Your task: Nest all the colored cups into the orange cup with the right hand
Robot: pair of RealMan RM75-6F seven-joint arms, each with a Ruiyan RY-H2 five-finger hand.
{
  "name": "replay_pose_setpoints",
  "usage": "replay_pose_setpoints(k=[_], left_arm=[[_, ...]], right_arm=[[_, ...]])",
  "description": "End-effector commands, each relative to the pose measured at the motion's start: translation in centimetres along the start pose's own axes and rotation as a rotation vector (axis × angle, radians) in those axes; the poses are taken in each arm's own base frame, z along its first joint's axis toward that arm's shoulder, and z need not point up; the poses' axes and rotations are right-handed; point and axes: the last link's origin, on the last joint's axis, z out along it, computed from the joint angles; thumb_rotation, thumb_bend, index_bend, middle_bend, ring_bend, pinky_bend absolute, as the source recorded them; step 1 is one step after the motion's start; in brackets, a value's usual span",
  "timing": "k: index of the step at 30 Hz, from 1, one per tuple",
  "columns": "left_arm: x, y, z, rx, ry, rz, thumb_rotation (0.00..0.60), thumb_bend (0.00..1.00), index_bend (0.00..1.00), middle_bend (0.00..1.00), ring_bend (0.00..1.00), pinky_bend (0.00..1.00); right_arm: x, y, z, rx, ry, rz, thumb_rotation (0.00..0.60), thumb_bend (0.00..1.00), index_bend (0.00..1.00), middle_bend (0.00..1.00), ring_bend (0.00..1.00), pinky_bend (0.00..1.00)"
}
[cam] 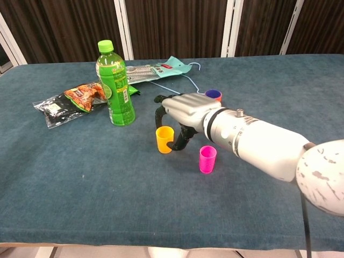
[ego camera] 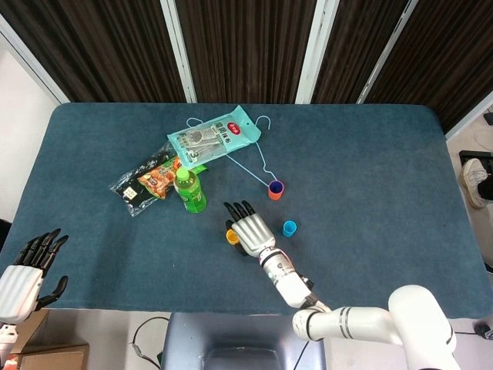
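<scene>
Although the left hand (ego camera: 21, 277) idles with its fingers spread and nothing in them beyond the near-left corner of the table (ego camera: 370, 169), everything that matters sits further right on the nubby blue cloth. Well left of the cups lies a crinkly snack packet (cam: 72, 99), then a glossy green bottle (cam: 114, 86) standing upright, and behind it a flat teal pouch (cam: 156, 68) with a thin wire hanger (ego camera: 258, 166) trailing toward the orange cup (ego camera: 275, 190). That cup, the nesting target, already shows a purple cup (cam: 213, 94) inside it and stands apart from the others. Nearer, the right hand (cam: 180, 115) arches over the yellow cup (cam: 164, 139), fingers curled down beside its rim and thumb hooked just next to its wall; whether they have pinched it I cannot tell, so I judge the grasp unfinished. These are small, smooth, slightly tapered plastic cups, light and easy to tip. A fingertip pushing sideways before the thumb meets the wall could topple or skid the yellow one toward the bottle, and the forearm passing close over the pink cup (cam: 207, 158) could knock it over. Furthest right among the loose ones is the blue cup (ego camera: 289, 228).
</scene>
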Motion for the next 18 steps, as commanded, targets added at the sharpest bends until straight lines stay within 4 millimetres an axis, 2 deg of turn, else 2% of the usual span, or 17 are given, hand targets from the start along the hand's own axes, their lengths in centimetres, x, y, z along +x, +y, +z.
replay_pose_setpoints(k=[1, 6, 10, 14, 16, 18], left_arm=[[0.0, 0.0, 0.0, 0.000, 0.000, 0.000, 0.600, 0.43, 0.00, 0.00, 0.00, 0.10], [0.0, 0.0, 0.0, -0.002, -0.001, 0.000, 0.600, 0.43, 0.00, 0.00, 0.00, 0.10], [0.0, 0.0, 0.0, -0.001, 0.000, 0.000, 0.600, 0.43, 0.00, 0.00, 0.00, 0.10], [0.0, 0.0, -0.1, -0.001, -0.001, 0.002, 0.600, 0.43, 0.00, 0.00, 0.00, 0.10], [-0.1, 0.1, -0.1, -0.003, -0.003, 0.005, 0.600, 0.43, 0.00, 0.00, 0.00, 0.10], [-0.2, 0.2, -0.1, -0.005, -0.008, 0.007, 0.600, 0.43, 0.00, 0.00, 0.00, 0.10]], right_arm=[[0.0, 0.0, 0.2, -0.016, 0.013, -0.002, 0.600, 0.46, 0.55, 0.00, 0.00, 0.00], [0.6, 0.0, 0.3, -0.031, 0.047, 0.020, 0.600, 0.48, 0.64, 0.02, 0.00, 0.00], [3.0, 1.0, 0.1, -0.062, 0.176, 0.044, 0.600, 0.48, 0.64, 0.02, 0.00, 0.00], [6.0, 4.3, 0.3, -0.178, 0.377, -0.011, 0.600, 0.48, 0.64, 0.02, 0.00, 0.00], [6.7, 6.4, 0.7, -0.255, 0.391, -0.011, 0.600, 0.48, 0.64, 0.03, 0.00, 0.00], [6.9, 7.7, 1.1, -0.300, 0.363, 0.012, 0.600, 0.48, 0.64, 0.03, 0.00, 0.00]])
